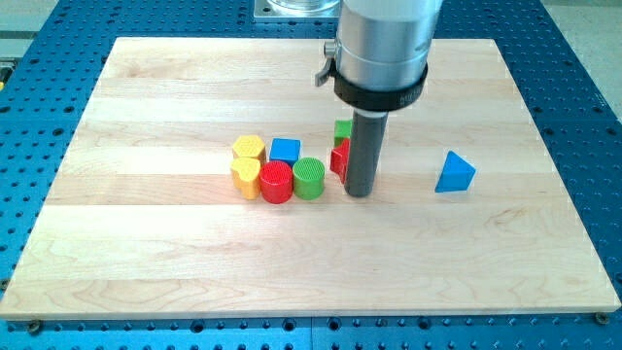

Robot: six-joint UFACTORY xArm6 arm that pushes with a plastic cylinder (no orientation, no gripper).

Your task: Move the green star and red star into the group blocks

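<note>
My tip rests on the board just right of a red block, which the rod partly hides; its shape cannot be made out. A green block sits directly above the red one, also partly hidden behind the rod. To their left is a tight group: a yellow hexagon, a blue cube, a yellow heart, a red cylinder and a green cylinder. The red block lies a small gap to the right of the green cylinder.
A blue triangle sits alone toward the view's right. The wooden board lies on a blue perforated table. The arm's wide silver body hangs over the board's top middle.
</note>
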